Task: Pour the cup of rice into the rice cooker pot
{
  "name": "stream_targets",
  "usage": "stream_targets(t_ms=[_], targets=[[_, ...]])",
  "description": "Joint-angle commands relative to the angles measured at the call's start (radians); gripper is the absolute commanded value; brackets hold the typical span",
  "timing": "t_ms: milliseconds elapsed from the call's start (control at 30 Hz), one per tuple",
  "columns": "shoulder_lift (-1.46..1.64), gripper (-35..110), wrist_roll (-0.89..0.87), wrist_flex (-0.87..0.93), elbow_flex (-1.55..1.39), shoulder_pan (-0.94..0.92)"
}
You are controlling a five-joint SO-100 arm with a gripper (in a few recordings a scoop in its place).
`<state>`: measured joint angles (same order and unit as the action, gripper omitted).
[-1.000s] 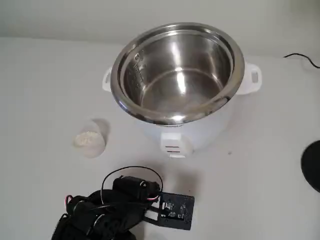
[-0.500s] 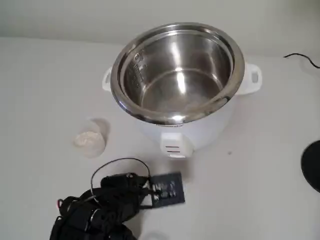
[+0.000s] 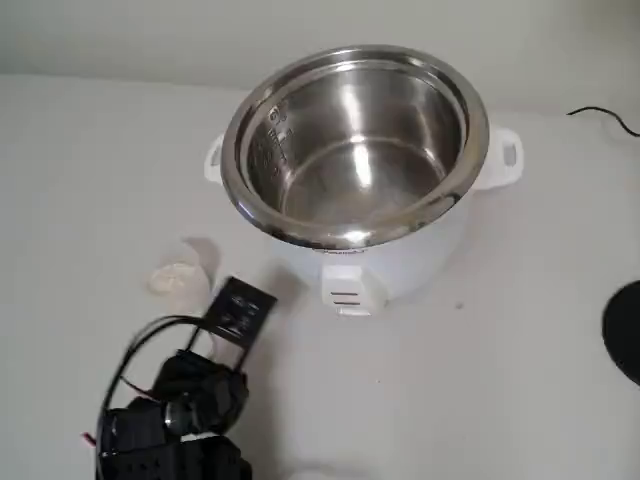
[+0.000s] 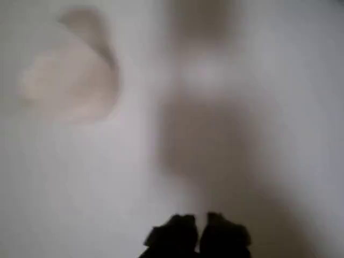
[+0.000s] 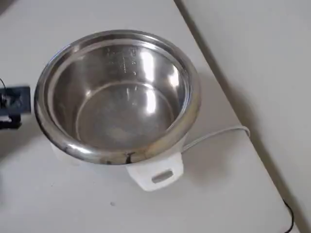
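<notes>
The rice cooker pot is a shiny steel bowl in a white two-handled body, standing empty at the middle of the table; from above its bare bottom shows. The cup, small and translucent with white rice in it, stands left of the cooker; it is a pale blur in the wrist view. My black arm rises from the bottom left, its wrist board just right of the cup. My gripper shows two dark tips close together, holding nothing, below and right of the cup.
A black cable lies at the back right, and a dark round object sits at the right edge. In the fixed view, a white cord runs from the cooker toward the table's edge.
My arm has swung left. Its wrist board moved from below the cooker's front panel to right beside the cup. The cup and cooker stayed put.
</notes>
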<state>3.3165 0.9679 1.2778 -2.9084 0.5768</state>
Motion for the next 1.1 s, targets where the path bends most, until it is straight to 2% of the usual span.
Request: stream_targets(t_ms=[0,200,367,467,667,733,867,1000,1067], targets=[[0.009,12,0.123,-0.097,0.193,0.077],[0.008,32,0.354,-0.454,0.133,0.101],[0.008,45,0.529,-0.781,-0.106,0.114],[-0.002,48,0.618,-0.862,-0.199,0.120],[-0.101,60,0.675,-0.842,-0.199,0.057],[-0.166,62,0.676,-0.890,-0.198,0.035],[-0.394,63,0.644,-1.085,-0.190,0.015],[-0.713,63,0.606,-1.439,-0.192,-0.002],[-0.818,63,0.589,-1.546,-0.189,0.000]])
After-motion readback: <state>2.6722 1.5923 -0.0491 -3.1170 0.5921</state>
